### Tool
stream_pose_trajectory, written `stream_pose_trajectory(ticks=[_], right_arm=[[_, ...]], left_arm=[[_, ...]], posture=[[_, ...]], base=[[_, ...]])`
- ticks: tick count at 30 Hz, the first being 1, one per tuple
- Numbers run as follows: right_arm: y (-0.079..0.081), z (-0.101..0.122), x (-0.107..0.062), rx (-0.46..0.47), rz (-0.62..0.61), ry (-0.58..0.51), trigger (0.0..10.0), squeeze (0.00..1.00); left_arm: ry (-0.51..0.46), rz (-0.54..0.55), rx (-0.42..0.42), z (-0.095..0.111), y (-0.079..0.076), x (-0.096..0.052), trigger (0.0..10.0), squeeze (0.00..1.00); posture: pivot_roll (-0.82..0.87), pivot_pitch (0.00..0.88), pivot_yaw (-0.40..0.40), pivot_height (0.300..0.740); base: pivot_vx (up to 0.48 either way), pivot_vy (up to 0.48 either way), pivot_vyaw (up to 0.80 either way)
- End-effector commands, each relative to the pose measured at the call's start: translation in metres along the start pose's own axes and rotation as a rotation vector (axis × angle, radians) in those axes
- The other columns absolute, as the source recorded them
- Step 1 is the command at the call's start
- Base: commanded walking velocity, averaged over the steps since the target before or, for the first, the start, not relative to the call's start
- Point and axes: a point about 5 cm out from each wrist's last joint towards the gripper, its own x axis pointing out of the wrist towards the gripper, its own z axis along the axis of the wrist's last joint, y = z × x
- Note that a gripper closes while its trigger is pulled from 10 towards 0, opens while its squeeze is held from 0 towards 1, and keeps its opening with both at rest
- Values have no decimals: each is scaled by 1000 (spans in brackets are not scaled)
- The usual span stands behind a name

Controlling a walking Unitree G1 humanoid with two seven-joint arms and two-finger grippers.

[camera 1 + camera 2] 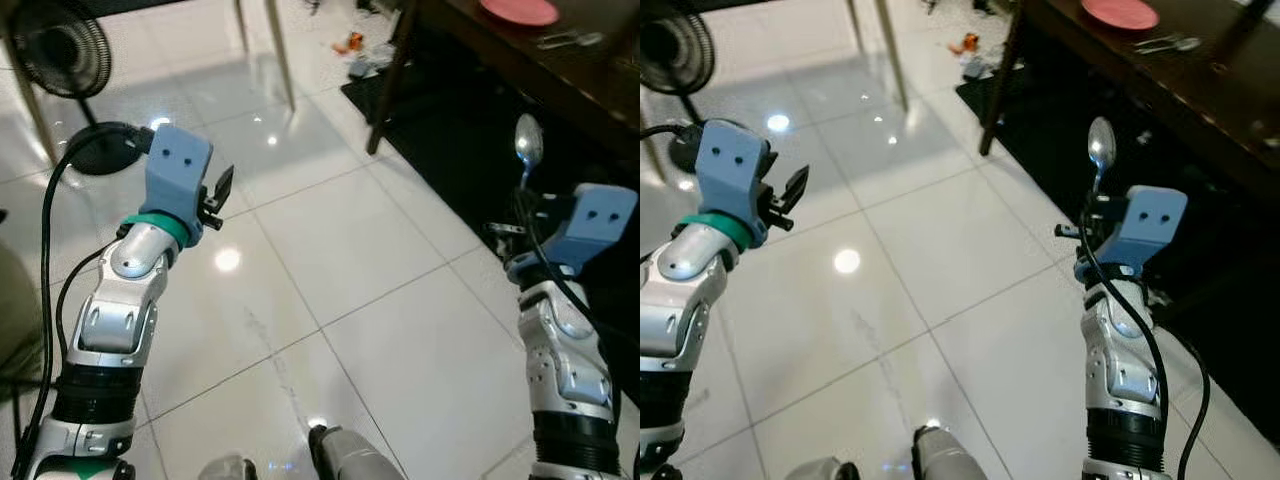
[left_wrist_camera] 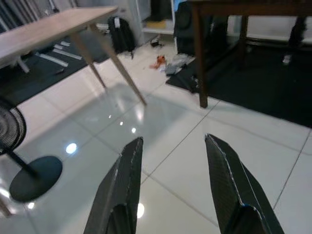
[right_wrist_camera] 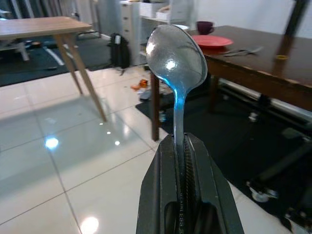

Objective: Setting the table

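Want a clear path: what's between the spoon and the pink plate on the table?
Bare dark tabletop up to the pink plate, seen in the right wrist view. The spoon, in the right gripper, stands off the table's edge; cutlery lies beside the plate.

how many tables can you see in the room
2: a dark wooden table on the robot's right, bearing a red plate, and a light wooden table farther off across the tiled floor. Others may be hidden.
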Motion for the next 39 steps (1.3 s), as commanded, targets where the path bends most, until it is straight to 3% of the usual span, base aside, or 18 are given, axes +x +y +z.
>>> stream_pose_trajectory(ticks=[1,25,35,39], right_arm=[[-2,-4,-2,0,-4,21,10000,0],[-3,-5,-2,-3,-14,30,10000,0],[-1,-2,0,-16,-4,16,10000,0],[5,1,-1,-46,25,-7,10000,0]], left_arm=[[18,-5,-5,-3,-1,0,10000,0],[6,20,3,1,3,3,10000,0],[-21,104,72,4,10,5,10000,0],[-10,177,92,4,18,7,10000,0]], posture=[[52,33,21,740],[54,41,23,740],[53,42,21,740],[52,41,22,740]], base=[[0,0,-800],[0,0,-800],[55,0,-800],[456,0,0]])
